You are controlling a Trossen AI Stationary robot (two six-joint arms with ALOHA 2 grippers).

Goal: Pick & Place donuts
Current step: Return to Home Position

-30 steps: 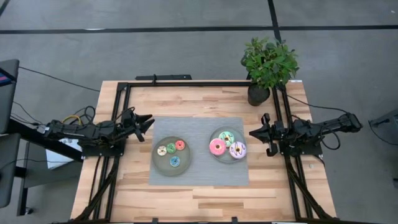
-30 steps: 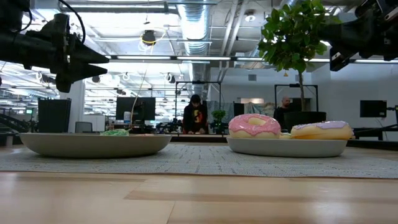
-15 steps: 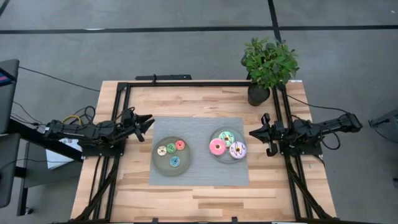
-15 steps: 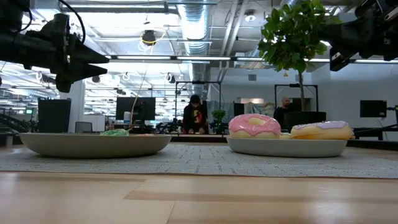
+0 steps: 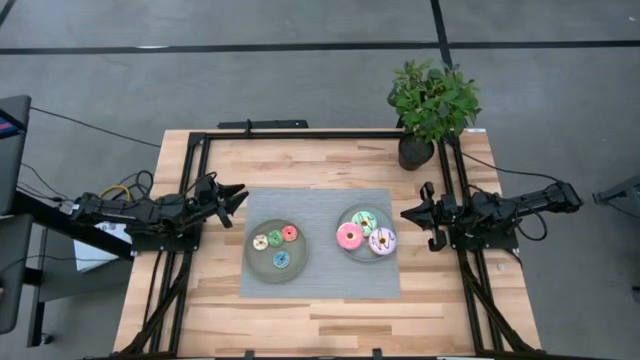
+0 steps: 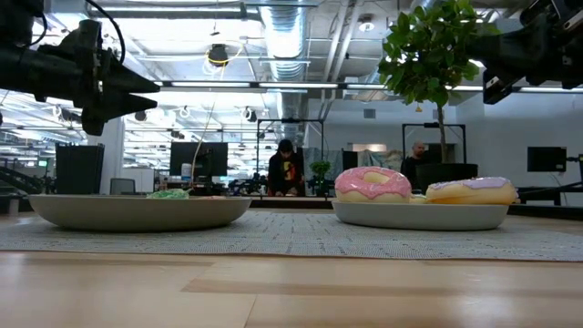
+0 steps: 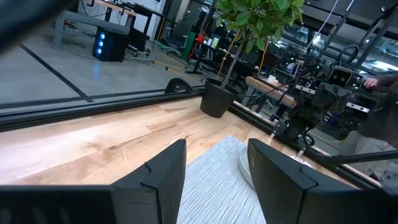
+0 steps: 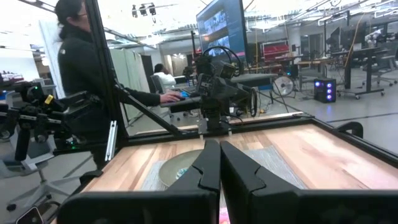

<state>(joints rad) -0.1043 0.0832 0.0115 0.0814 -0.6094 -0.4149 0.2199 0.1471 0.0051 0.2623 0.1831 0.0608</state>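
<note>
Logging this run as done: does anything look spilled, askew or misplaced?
Nothing stands out. Four tiny iced ring donuts lie on the left round grey-green plate, three larger donuts on the right plate; left gripper and right gripper hang at the sides.

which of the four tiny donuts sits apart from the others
The blue donut: it lies alone on the plate, while red, green and cream line up together.

wooden table [image 5: 330, 170] | potted plant [image 5: 432, 105]: far right corner | grey mat [image 5: 322, 275]: centre | two plates [image 5: 256, 260]: on mat, apart
</note>
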